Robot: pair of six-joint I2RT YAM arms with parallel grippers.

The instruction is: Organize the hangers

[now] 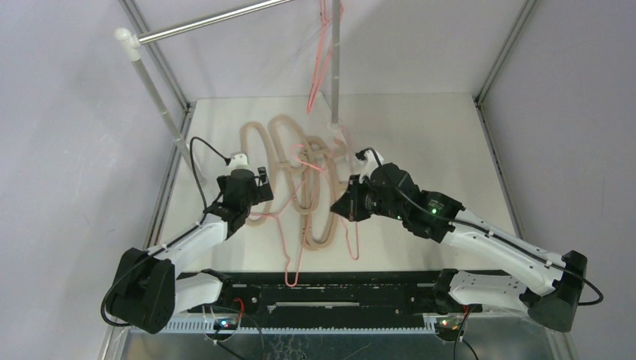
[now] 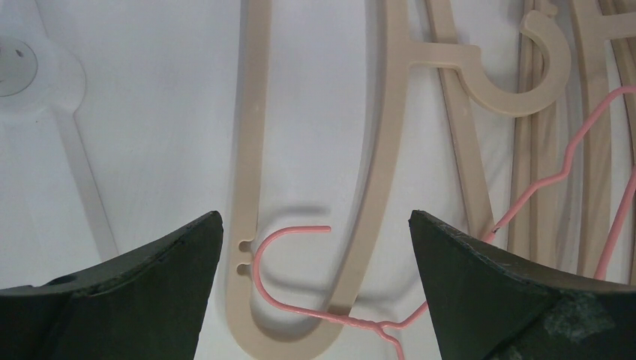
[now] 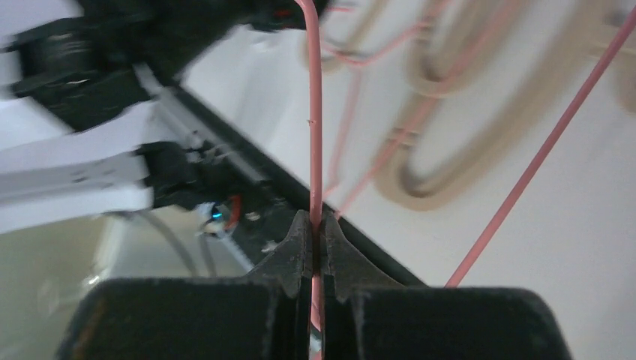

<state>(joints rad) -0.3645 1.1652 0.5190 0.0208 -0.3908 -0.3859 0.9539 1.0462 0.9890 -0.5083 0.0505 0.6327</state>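
Several thick beige hangers (image 1: 300,180) lie tangled on the white table. One thin pink wire hanger (image 1: 288,276) lies across them toward the near edge. Another pink wire hanger (image 1: 319,67) hangs from the rail at the back. My left gripper (image 1: 255,187) is open and hovers low over a beige hanger loop (image 2: 247,187) and the pink hanger's hook (image 2: 277,255), both between its fingers. My right gripper (image 1: 342,207) is shut on a third pink wire hanger (image 3: 316,135), which also shows in the top view (image 1: 352,244); the wire runs straight up out of the closed jaws.
A silver rail (image 1: 210,24) on white posts (image 1: 157,97) crosses the back left, and a grey upright pole (image 1: 335,67) stands by the beige pile. The black base bar (image 1: 337,289) runs along the near table edge. Frame struts rise at the table's corners.
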